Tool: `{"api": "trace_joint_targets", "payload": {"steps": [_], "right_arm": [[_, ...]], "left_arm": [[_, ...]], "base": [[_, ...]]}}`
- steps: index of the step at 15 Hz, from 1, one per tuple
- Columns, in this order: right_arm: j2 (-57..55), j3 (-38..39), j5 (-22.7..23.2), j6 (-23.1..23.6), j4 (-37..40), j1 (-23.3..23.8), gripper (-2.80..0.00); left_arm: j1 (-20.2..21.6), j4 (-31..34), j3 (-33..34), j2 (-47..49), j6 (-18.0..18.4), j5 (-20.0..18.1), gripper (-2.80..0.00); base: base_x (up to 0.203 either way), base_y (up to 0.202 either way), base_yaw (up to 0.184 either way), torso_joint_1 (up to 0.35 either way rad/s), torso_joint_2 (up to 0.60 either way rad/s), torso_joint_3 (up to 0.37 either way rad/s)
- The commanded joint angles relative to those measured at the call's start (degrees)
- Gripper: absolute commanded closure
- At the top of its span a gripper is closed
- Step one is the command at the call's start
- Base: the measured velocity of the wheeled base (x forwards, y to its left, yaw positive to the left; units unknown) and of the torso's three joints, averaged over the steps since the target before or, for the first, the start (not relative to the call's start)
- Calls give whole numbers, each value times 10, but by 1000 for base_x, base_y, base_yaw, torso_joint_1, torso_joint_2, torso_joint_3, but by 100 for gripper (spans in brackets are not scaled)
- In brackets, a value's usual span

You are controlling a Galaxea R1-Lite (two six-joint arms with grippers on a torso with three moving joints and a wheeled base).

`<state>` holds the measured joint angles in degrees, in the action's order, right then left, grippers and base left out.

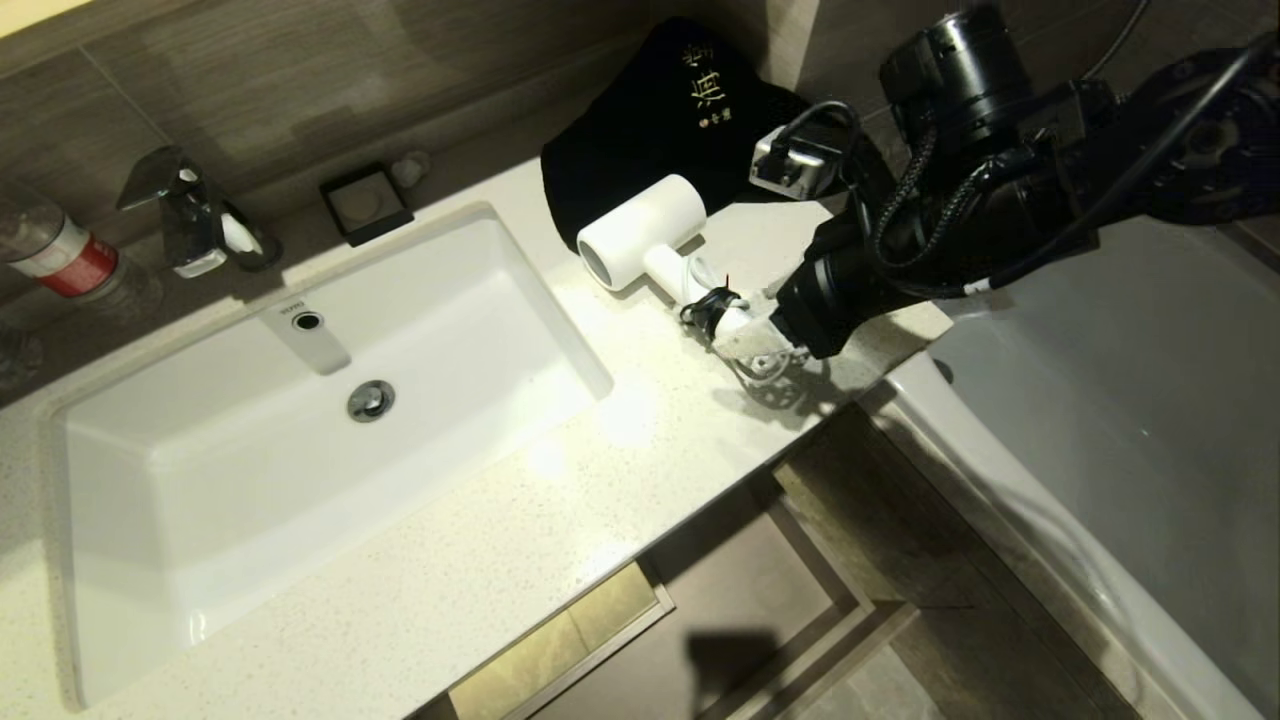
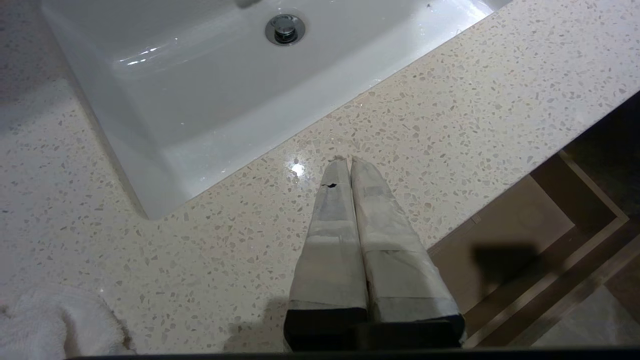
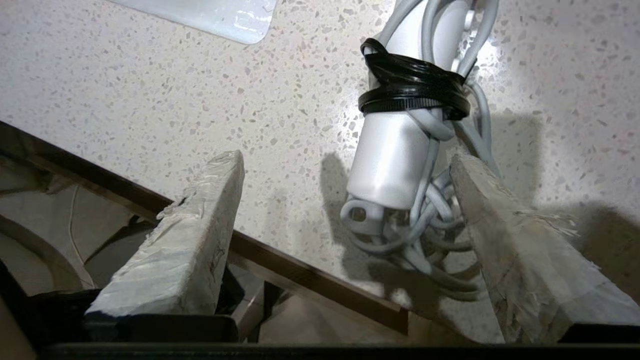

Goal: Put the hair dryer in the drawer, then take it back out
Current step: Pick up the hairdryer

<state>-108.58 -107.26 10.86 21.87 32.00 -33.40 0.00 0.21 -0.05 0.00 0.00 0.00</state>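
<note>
Right wrist view: fingers (image 3: 200,240) spread wide astride the hair dryer (image 3: 395,155).

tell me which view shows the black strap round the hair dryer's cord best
The right wrist view: the black strap fills it close up, wound around the hair dryer handle and its white cord, just beyond the open right gripper. The head view shows it only as a small dark band. The left wrist view misses it.

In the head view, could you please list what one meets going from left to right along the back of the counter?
Plastic bottle → faucet → black soap dish → hair dryer → right claw.
</note>
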Motion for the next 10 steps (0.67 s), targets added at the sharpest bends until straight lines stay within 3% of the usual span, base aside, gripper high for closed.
{"api": "trace_joint_targets", "payload": {"steps": [1, 10], "right_arm": [[-24, -4, 1, 5, -4, 0, -280], [-92, -8, 0, 40, -104, 13, -280]], "left_arm": [[0, 0, 0, -1, 0, 0, 0], [0, 0, 0, -1, 0, 0, 0]], "base": [[0, 0, 0, 0, 0, 0], [0, 0, 0, 0, 0, 0]]}}
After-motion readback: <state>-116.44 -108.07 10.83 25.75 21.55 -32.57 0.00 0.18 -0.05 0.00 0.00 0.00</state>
